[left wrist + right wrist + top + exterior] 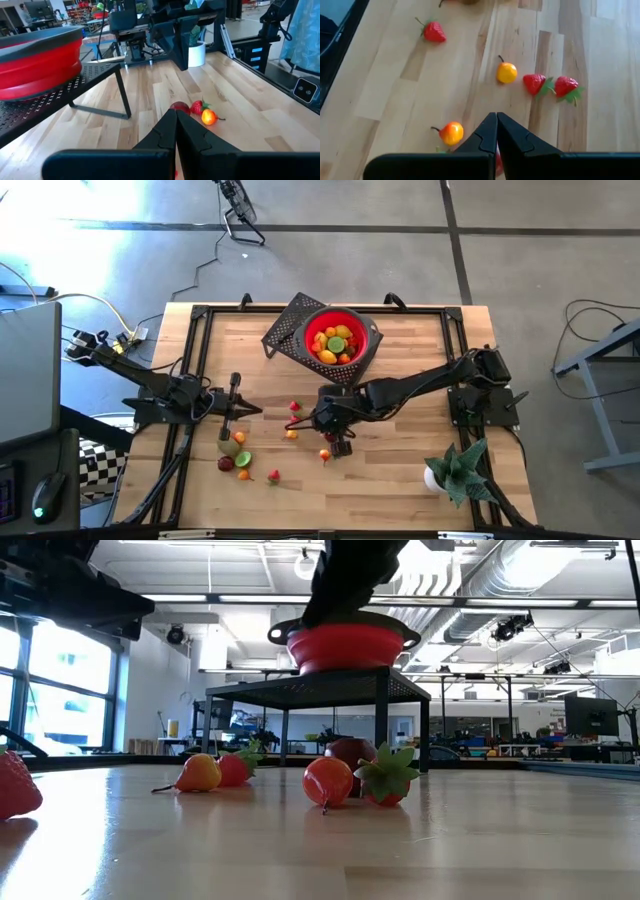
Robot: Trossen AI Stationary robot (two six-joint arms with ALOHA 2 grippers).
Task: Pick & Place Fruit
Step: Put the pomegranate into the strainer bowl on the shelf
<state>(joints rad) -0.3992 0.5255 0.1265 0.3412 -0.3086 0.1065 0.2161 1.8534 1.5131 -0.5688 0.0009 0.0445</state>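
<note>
Right gripper [322, 420], jaws clenched and empty, hovers just in front of the red bowl [370, 332] over loose fruit [291, 434]; left gripper [236, 409] waits, also clenched. Judged step: reaching for another fruit; next, the jaws must part before descending.

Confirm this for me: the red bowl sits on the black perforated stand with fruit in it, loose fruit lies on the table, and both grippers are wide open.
One thing is wrong: the grippers are shut, not open. Each wrist view shows its own fingers pressed together, left gripper and right gripper. The rest holds: the high view shows the red bowl on the black stand with fruit inside, and loose fruit on the table.
</note>
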